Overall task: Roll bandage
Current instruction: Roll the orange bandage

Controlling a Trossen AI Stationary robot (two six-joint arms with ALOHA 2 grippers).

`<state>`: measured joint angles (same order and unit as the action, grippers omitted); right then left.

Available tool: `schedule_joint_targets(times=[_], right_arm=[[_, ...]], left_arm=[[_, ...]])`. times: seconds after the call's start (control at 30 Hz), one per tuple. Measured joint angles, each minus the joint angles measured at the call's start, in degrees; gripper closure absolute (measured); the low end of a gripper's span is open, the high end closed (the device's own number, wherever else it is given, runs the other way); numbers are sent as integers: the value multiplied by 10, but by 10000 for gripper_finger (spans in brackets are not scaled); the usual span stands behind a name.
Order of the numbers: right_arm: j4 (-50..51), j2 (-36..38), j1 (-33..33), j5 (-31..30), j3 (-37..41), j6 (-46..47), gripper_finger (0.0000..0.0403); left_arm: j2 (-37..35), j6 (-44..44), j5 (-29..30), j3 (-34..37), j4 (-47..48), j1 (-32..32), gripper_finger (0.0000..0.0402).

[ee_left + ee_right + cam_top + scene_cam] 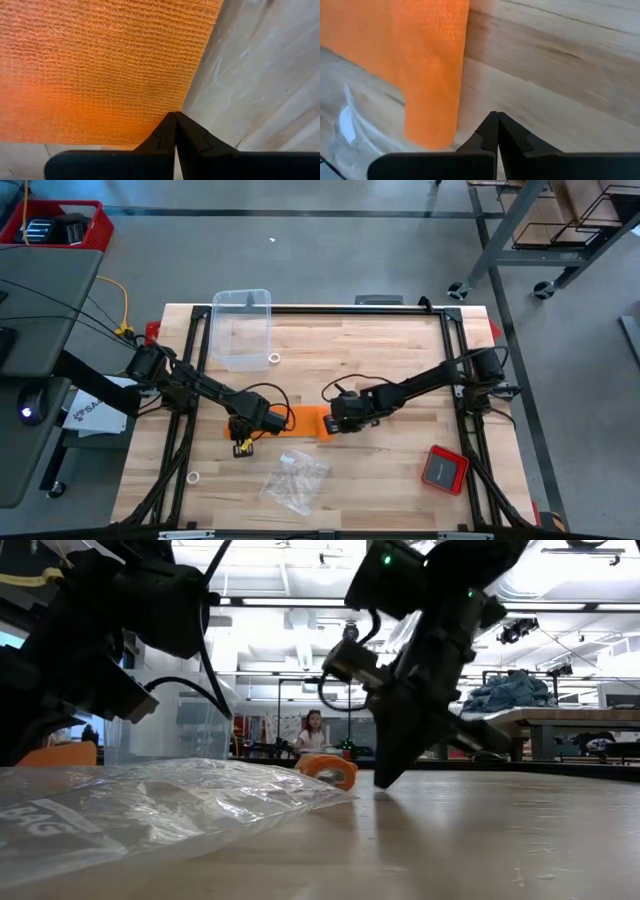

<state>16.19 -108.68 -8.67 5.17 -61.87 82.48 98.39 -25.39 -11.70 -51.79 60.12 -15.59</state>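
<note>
A: Where is the bandage (305,421)?
B: On the table (400,350) mid-centre, its right end curled up, between both pincers.
A: Their state?
B: Left gripper (174,120) and right gripper (493,119) are closed, holding nothing (tips at its edges).

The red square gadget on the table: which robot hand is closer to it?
Right. The right gripper sits at the bandage's end, mid-table, with the red device off toward its own side. The left gripper is farther, at the bandage's other end.
</note>
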Motion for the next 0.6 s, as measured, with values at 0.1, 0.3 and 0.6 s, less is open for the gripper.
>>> schedule_joint_targets(times=[0.1, 0.3, 0.6], right_arm=[[-34, -16, -9, 23, -1, 12, 403], [-58, -24, -32, 7, -1, 55, 403], [-87, -24, -28, -57, -8, 70, 403]], left_arm=[[0, 0, 0, 0, 1, 0, 401], [0, -1, -3, 0, 1, 0, 401], [0, 4, -15, -1, 7, -2, 401]])
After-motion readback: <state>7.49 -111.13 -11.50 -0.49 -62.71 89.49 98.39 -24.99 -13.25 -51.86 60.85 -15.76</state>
